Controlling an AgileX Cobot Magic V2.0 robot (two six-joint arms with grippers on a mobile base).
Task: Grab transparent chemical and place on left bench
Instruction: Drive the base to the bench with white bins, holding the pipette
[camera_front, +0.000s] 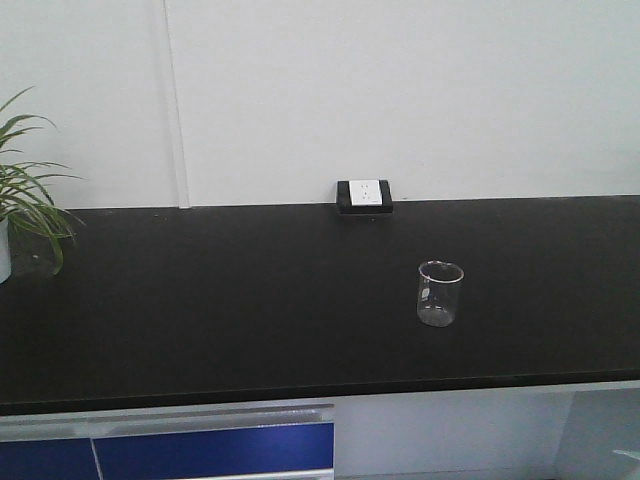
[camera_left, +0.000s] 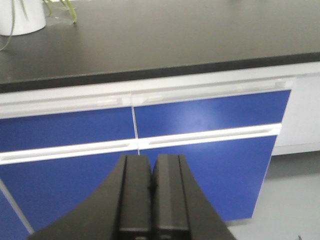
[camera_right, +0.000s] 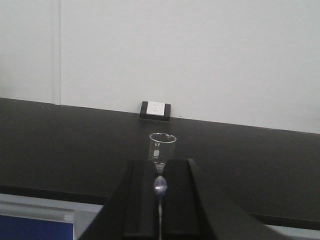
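Plainly, only a thin, spoon-like tool is grasped so far. The clear glass beaker (camera_front: 440, 293) stands upright on the black bench (camera_front: 200, 300), in front of the wall socket (camera_front: 364, 196) and a little to its right. The right gripper (camera_right: 160, 175) is lined up with the beaker and the socket behind it, but well short of the glass, and its jaws are closed on the tool. The left gripper (camera_left: 152, 165) is closed and empty, facing the blue drawers (camera_left: 200, 115) below the bench.

The main hazard is the closed right pincer. If it advanced as it is, it would shove the beaker back toward the socket or tip it over, so the jaws need to spread wide first. Thin smooth glass could also slip from a light grip or twist under an off-centre one. Any liquid inside (I cannot tell how much there is) could slosh out on a fast swing leftward past the socket. Far to the socket's left the plant (camera_front: 25, 210) crowds the bench end, so a set-down there risks brushing the leaves.
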